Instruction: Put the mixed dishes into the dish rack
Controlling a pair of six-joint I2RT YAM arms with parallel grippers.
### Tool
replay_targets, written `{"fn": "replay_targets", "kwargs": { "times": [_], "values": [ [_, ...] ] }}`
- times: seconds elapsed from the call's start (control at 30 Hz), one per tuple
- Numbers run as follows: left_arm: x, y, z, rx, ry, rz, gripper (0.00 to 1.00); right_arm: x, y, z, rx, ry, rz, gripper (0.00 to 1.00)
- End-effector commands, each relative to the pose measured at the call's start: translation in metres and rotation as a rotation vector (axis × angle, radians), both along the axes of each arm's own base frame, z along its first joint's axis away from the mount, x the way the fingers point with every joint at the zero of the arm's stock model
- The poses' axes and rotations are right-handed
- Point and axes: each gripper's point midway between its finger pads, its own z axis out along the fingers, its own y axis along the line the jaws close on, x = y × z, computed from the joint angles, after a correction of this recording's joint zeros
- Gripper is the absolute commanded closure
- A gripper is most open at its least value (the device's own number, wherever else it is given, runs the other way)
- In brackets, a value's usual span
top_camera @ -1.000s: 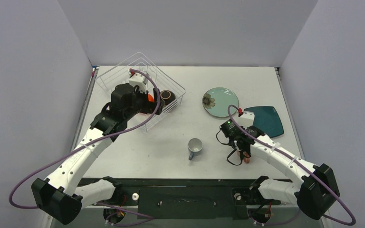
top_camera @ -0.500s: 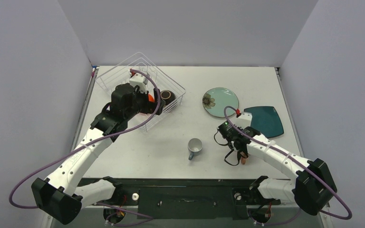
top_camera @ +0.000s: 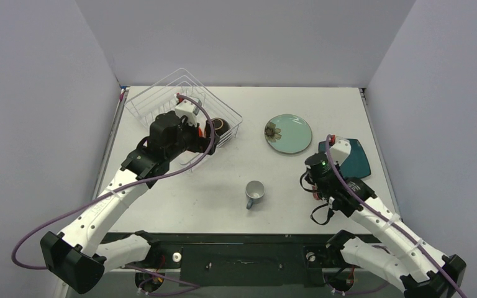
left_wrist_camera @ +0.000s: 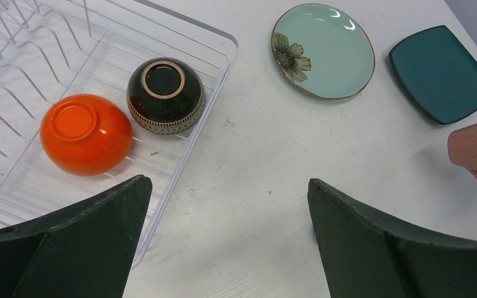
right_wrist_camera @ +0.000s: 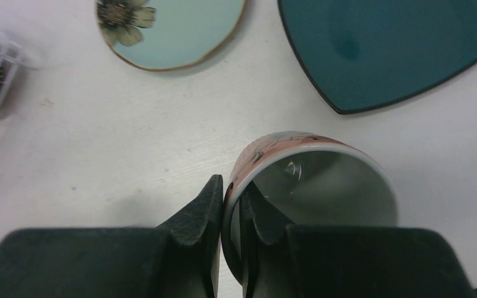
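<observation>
Holding now: your right gripper (right_wrist_camera: 231,192) is pinched shut on the wall of the pink mug (right_wrist_camera: 323,180), one finger inside the rim and one outside.
Mug's place: on the right side of the table, just near of the dark-teal rounded-square plate (right_wrist_camera: 385,43). It looks lifted, though you cannot be sure.
Mug's lie: its mouth faces your wrist camera, so its axis runs roughly along the fingers.
Way to go: the dish rack (top_camera: 143,102) lies to the far left of this hand, across the table. The grey-blue mug (top_camera: 254,194) and the round pale-teal plate (top_camera: 288,133) sit either side of that line.
Left gripper (left_wrist_camera: 227,183): spread wide and holding nothing, it hovers over the rack's near-right edge. The orange-red bowl (left_wrist_camera: 86,131) and brown bowl (left_wrist_camera: 166,94) lie upside down inside the rack.
Nearer arm: the left is nearer the rack, but the right has the mug. You probably face a long reach left, and the left arm crowds the landing spot.
</observation>
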Motion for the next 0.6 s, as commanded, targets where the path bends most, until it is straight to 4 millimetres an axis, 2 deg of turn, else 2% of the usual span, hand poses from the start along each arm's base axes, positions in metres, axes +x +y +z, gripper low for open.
{"fn": "replay_targets", "kwargs": {
  "times": [0.0,0.07,0.2,0.33,0.37,0.47,0.5,0.53,0.57],
  "values": [
    [0.001,-0.004,0.020,-0.026,-0.077,-0.016,0.04,0.031,0.029,0.075,0.209,-0.247,0.077,1.00],
    [0.001,-0.005,0.020,-0.032,-0.075,-0.018,0.04,0.033,0.051,0.091,0.320,-0.278,0.182,1.00],
    [-0.001,-0.012,0.021,-0.061,-0.069,-0.046,0.04,0.037,0.077,0.123,0.508,-0.374,0.325,1.00],
    [-0.004,-0.026,0.026,-0.128,-0.009,-0.078,0.04,0.028,0.103,0.155,0.723,-0.456,0.448,1.00],
    [-0.005,-0.034,0.037,-0.155,-0.002,-0.113,0.04,0.026,0.106,0.161,0.750,-0.474,0.466,1.00],
    [-0.016,-0.053,0.052,-0.265,0.064,-0.180,0.04,0.014,0.122,0.187,0.892,-0.543,0.568,1.00],
    [-0.024,-0.061,0.053,-0.305,0.089,-0.230,0.04,0.011,0.124,0.190,0.916,-0.553,0.585,1.00],
    [-0.029,-0.068,0.056,-0.377,0.114,-0.247,0.04,0.006,0.127,0.201,0.960,-0.577,0.615,1.00],
    [-0.038,-0.079,0.067,-0.466,0.137,-0.301,0.04,0.002,0.129,0.208,0.984,-0.604,0.642,1.00]
  ]
}}
